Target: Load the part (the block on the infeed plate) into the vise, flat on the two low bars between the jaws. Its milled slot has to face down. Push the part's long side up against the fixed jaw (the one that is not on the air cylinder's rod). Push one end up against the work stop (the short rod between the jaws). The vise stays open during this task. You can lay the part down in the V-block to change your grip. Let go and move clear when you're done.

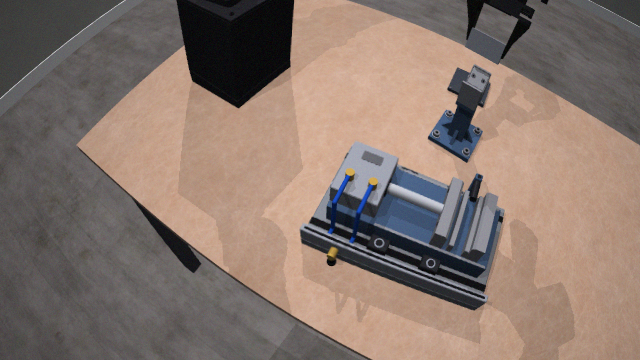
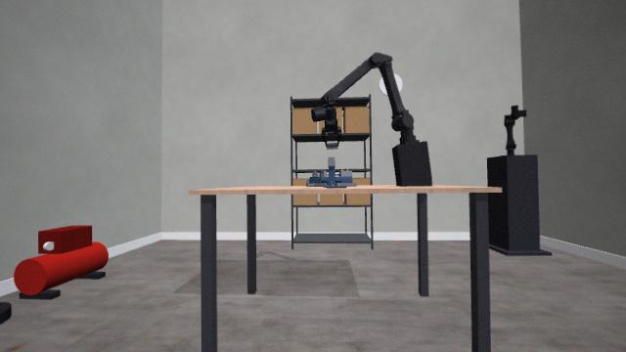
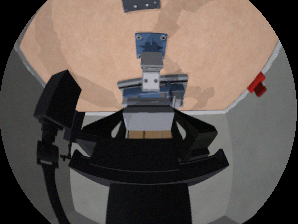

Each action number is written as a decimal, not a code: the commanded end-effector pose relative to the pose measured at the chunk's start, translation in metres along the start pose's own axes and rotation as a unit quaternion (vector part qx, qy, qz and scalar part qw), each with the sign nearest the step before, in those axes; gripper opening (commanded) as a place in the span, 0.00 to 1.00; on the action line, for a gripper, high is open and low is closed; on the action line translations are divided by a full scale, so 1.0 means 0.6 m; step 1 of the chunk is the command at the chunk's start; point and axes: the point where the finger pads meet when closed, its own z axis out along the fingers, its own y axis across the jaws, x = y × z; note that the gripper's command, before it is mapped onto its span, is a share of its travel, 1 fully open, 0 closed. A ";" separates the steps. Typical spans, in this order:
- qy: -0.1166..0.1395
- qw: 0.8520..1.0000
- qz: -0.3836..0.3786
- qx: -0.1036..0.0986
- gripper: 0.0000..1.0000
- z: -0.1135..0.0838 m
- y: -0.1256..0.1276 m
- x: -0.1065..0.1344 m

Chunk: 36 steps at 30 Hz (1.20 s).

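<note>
The part, a grey block (image 1: 486, 45) (image 2: 332, 146) (image 3: 148, 121), is held between the fingertips of my gripper (image 1: 485, 50) (image 2: 332, 142) (image 3: 148, 110), in the air above and beyond the V-block stand. Its slot cannot be made out. The V-block (image 1: 473, 94) (image 3: 151, 80) sits empty on its blue post. The vise is open and empty: moving jaw (image 1: 448, 212) on the cylinder's rod (image 1: 415, 197), fixed jaw (image 1: 484, 227) at the far end, two low bars between them. The work stop (image 1: 475, 188) is a dark rod at the jaws' end. In the wrist view, the part partly hides the vise.
The dark infeed plate (image 1: 457, 80) (image 3: 141, 5) lies behind the V-block stand, with no part on it. The air cylinder (image 1: 361, 172) with blue hoses stands at the vise's other end. The black robot pedestal (image 1: 237, 55) (image 2: 413, 163) stands on the table.
</note>
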 end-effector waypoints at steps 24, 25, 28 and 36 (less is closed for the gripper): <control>0.115 0.993 0.016 0.013 0.00 -0.025 -0.027 -0.009; 0.118 0.993 0.016 0.013 0.00 -0.025 -0.027 -0.009; 0.126 0.992 0.018 0.015 0.00 -0.028 -0.027 -0.008; 0.140 0.990 0.017 0.012 0.00 -0.024 -0.026 -0.009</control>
